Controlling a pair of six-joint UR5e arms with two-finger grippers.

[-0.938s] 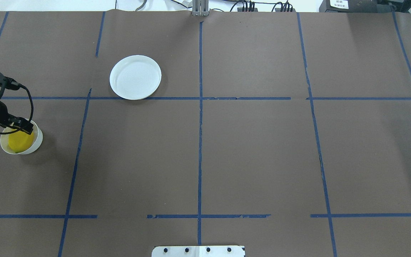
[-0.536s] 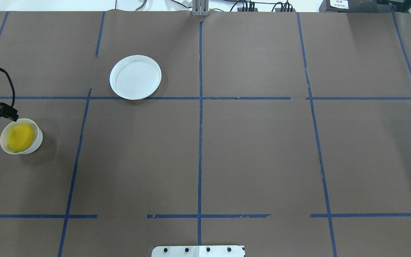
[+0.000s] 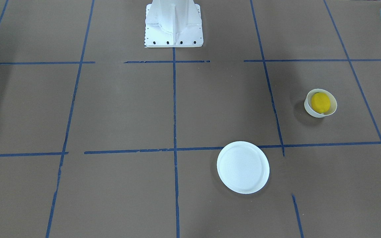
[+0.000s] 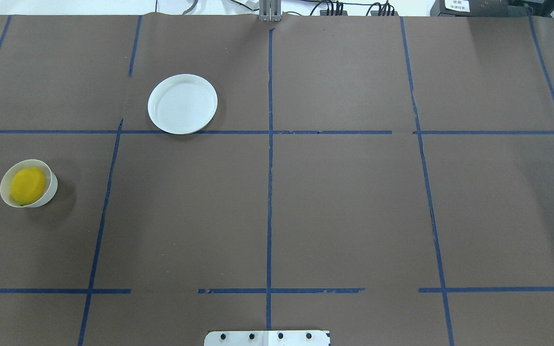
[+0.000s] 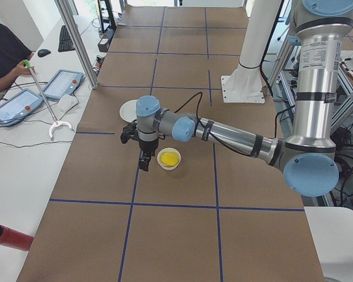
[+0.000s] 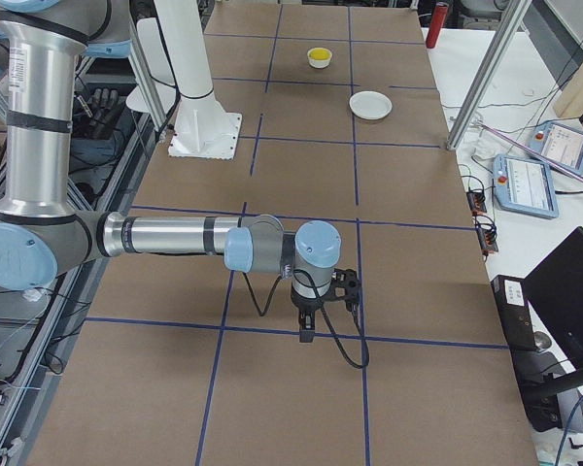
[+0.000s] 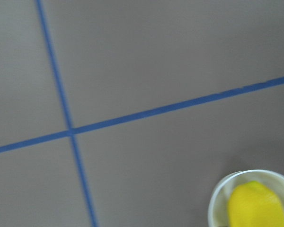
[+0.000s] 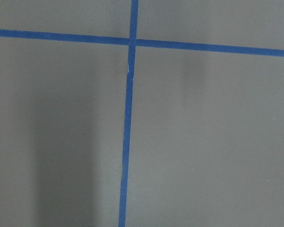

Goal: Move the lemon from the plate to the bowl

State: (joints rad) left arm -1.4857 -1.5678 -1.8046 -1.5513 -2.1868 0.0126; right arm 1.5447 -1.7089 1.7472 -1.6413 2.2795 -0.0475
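Observation:
The yellow lemon (image 4: 28, 185) lies inside the small cream bowl (image 4: 52, 190) at the table's left side. It also shows in the front-facing view (image 3: 320, 102) and in the left wrist view (image 7: 255, 205). The white plate (image 4: 182, 103) lies bare, farther out and toward the middle. My left gripper (image 5: 143, 163) hangs above the table just beside the bowl (image 5: 162, 164), apart from it; I cannot tell whether it is open. My right gripper (image 6: 306, 337) hangs over bare table far from both dishes; I cannot tell its state.
The white robot base (image 3: 174, 23) stands at the middle of the near edge. Blue tape lines cross the brown table cover. An operator (image 5: 3, 56) sits at a side bench with tablets (image 5: 62, 83). A red cylinder (image 5: 6, 237) lies there.
My left gripper has drawn away from above the bowl to the left and has left the overhead view. The lemon stays in the bowl. The plate has not moved.

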